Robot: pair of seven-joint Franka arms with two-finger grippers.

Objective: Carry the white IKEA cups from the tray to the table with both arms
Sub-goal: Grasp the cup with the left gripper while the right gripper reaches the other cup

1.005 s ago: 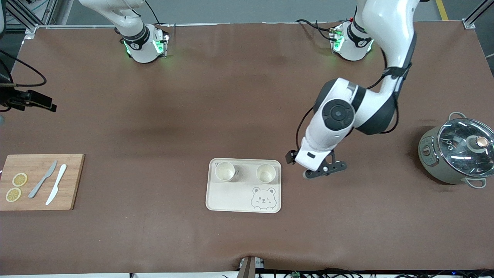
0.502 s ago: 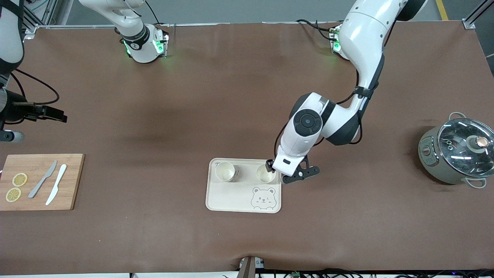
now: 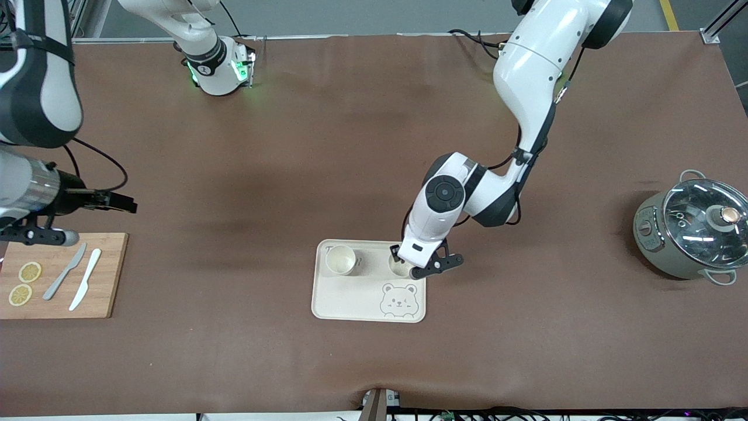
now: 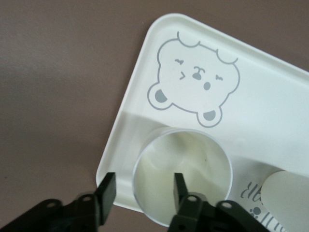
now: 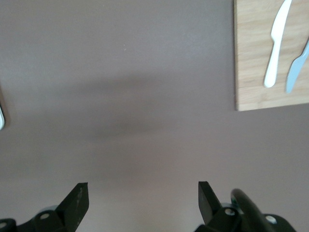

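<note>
Cream cup point(image 3: 400, 266) stands upright at the tray point(image 3: 350, 301) corner; left gripper point(image 3: 407, 268) jaws spread astride its rim; right gripper point(image 5: 140, 203) spread over bare worktop point(image 3: 234, 175).

The brown table point(image 3: 292, 175) carries a bear tray point(image 3: 350, 298), a cutting board point(image 3: 108, 275) and a pot point(image 3: 689, 234).

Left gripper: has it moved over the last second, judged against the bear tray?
Yes. The left gripper has come from the bare table beside the bear tray to the cup at the tray's left-arm end, one finger inside its rim.
</note>
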